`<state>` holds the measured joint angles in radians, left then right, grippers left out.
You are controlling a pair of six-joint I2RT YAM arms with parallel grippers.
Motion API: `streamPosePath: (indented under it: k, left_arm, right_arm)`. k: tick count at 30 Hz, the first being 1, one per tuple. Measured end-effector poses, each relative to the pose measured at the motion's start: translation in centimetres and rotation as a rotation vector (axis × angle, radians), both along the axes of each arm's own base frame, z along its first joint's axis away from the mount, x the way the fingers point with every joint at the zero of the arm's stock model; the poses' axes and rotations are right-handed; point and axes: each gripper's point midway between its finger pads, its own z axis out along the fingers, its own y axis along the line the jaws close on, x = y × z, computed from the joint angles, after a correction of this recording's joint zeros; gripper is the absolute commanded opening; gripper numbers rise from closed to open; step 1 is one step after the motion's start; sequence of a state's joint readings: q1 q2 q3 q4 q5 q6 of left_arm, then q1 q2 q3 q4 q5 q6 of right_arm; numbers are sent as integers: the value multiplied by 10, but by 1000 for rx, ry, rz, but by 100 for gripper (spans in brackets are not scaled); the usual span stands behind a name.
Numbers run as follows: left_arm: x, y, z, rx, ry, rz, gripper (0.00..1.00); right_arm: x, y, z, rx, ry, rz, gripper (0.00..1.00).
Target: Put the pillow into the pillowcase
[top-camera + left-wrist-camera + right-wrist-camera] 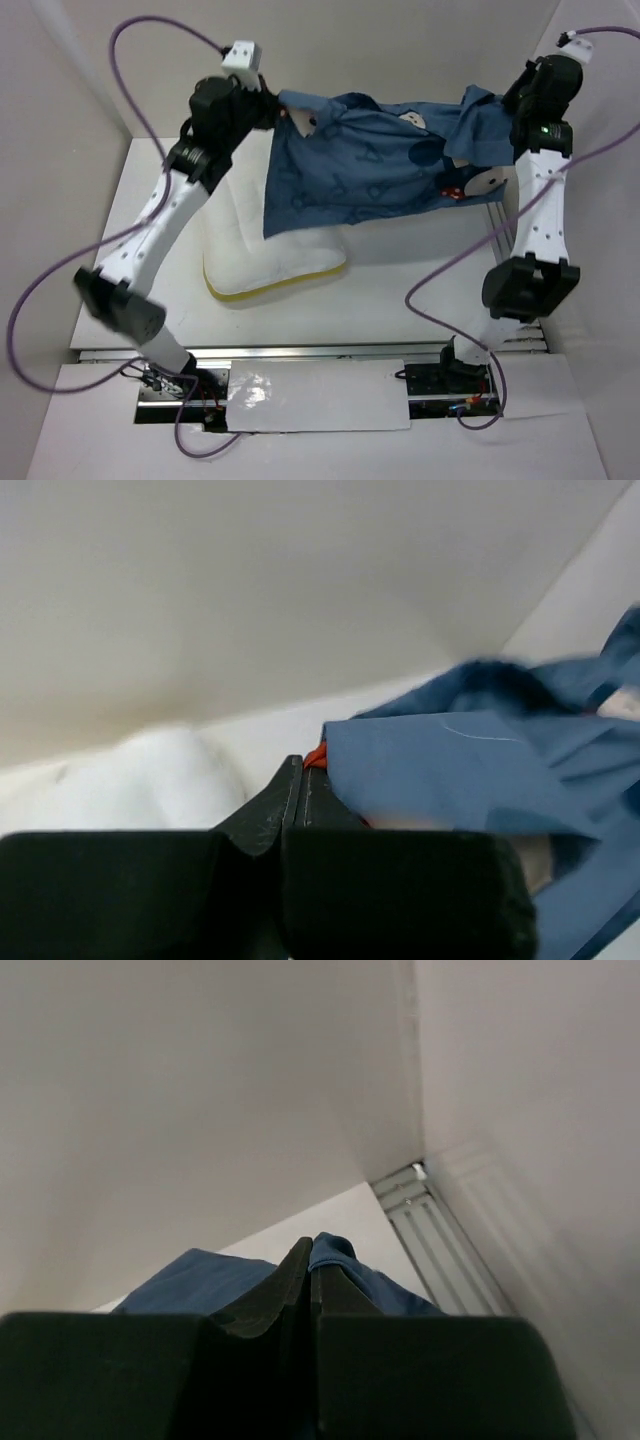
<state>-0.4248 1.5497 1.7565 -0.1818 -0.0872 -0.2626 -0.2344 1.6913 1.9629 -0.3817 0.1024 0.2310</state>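
Observation:
The blue pillowcase (370,160) hangs stretched in the air between my two arms at the far side of the table. My left gripper (280,105) is shut on its left corner; in the left wrist view the jaws (302,770) pinch blue cloth (460,770) with a bit of red at the tips. My right gripper (500,110) is shut on the right corner, and blue fabric (200,1275) is folded over its closed tips (311,1245). The white pillow (270,255) lies on the table below, its far part hidden under the hanging case and its yellow strip (280,287) toward me.
White walls close in the table on the left, far and right sides. An aluminium rail (500,215) runs along the right edge, also in the right wrist view (430,1230). Purple cables (450,270) loop off both arms. A shiny plate (310,395) sits between the bases.

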Motion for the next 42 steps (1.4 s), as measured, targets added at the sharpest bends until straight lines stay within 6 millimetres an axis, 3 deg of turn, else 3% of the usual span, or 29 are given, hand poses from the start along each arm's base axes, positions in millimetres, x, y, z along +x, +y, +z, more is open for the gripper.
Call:
streamPosePath:
  k: [1,2,4,6,8,10,13,14,15,17,18,23,25,29,33,37,42]
  left_arm:
    - [23,-5,7,-16,-17,-9,0]
    - [47,-9,7,-15,-1,-12,0]
    - [85,-18,20,-26,-33,-18,0]
    - [98,-27,26,-31,-57,-30,0]
    - [89,-35,20,-25,-47,-53,0]
    - [65,-41,0,-14,-17,-82,0]
    - [22,-39,-33,2,27,-114,2]
    - [10,-36,-45,0,26,-118,28]
    - [-1,-33,-59,10,46,-121,43]
    - [-18,-32,-93,24,90,-135,62]
    - [-26,-33,-115,33,132,-145,100]
    - [-69,-48,-239,156,421,-185,100]
    - [-87,-48,-266,197,507,-180,100]
    - [-89,-41,-267,210,538,-122,100]
    - [-76,-53,-241,219,480,-82,100]
    - [-55,-88,-238,254,462,-75,100]
    - [-48,-104,-279,355,533,-43,97]
  right_arm:
    - [3,0,-1,0,-1,3,8]
    - [18,-1,-9,10,12,15,8]
    - [40,-3,-2,11,-17,31,8]
    - [47,-5,15,-2,-64,33,11]
    - [39,-5,35,-15,-112,30,16]
    - [19,-6,55,-33,-158,15,26]
    - [-29,-7,53,-39,-162,-30,47]
    - [-45,-7,43,-30,-160,-50,57]
    - [-60,-7,24,-5,-130,-72,64]
    - [-79,-8,-24,55,-55,-112,72]
    - [-84,-7,-52,84,-9,-126,76]
    - [-95,13,-198,237,286,-77,89]
    - [-98,28,-228,270,368,-20,91]
    - [-85,65,-232,244,407,115,91]
    - [-65,96,-244,193,459,191,92]
    - [-52,98,-289,164,591,188,90]
    - [-53,92,-357,134,790,161,89]
